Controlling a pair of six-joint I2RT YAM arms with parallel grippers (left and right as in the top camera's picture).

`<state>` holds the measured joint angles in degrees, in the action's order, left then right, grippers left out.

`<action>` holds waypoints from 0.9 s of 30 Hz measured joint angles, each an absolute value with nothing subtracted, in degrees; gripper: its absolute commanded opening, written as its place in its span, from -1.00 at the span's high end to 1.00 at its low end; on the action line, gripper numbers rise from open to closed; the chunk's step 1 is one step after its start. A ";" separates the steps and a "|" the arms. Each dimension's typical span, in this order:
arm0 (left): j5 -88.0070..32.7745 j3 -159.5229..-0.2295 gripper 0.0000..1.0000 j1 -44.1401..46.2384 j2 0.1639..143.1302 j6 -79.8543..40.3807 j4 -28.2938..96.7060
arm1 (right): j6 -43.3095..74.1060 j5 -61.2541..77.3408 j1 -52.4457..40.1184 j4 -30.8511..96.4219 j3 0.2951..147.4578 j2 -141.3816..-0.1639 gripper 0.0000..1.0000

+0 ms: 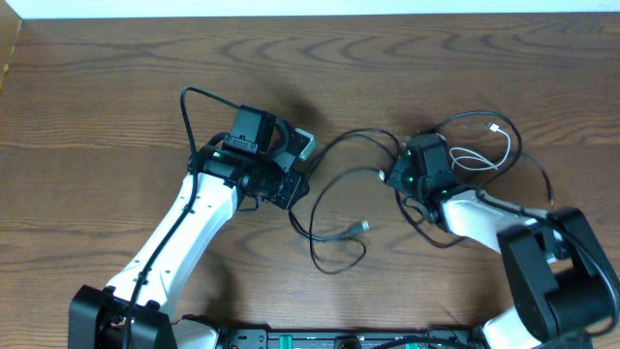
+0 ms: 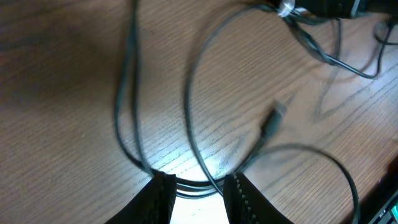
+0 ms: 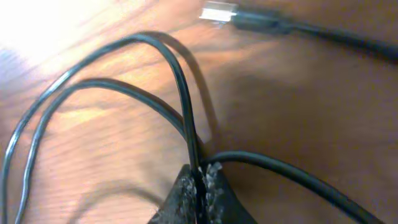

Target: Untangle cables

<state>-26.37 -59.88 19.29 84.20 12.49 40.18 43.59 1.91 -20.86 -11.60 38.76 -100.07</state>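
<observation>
Right gripper point(image 3: 200, 179) clamped on cables point(image 3: 185, 99), bottom centre, probably pinning strands for separation. Left gripper point(image 2: 196, 198) jaws apart, held well above the cables.

The cables point(image 1: 356, 229) lie on the table point(image 1: 97, 97), right of centre.

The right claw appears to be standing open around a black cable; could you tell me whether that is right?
Not quite: the right claw is shut on the black cable, not open around it, as the right wrist view shows.
</observation>
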 measured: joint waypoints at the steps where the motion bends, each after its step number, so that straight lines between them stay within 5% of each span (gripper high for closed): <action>1: -26.39 -59.88 0.38 19.29 84.23 12.51 40.23 | 43.59 3.01 -20.86 -13.08 38.70 -100.79 0.98; 9: -26.39 -59.88 0.38 19.29 84.23 12.49 40.27 | 43.86 11.18 -20.86 -25.74 39.97 -104.95 0.90; 11: -26.39 -59.86 0.38 19.29 84.20 12.49 40.34 | 43.94 13.04 -20.88 -26.00 42.46 -105.16 -0.05; 12: -26.39 -59.86 0.38 19.29 84.23 12.49 40.38 | 44.14 13.91 -20.88 -25.93 43.83 -105.19 -0.69; 13: -26.39 -59.88 0.38 19.29 84.23 12.49 40.51 | 44.05 14.74 -20.93 -25.82 45.45 -105.16 -0.99; 27: -26.39 -59.86 0.38 19.29 84.20 12.49 42.26 | 37.67 12.60 -21.06 -0.25 51.53 -103.74 -0.98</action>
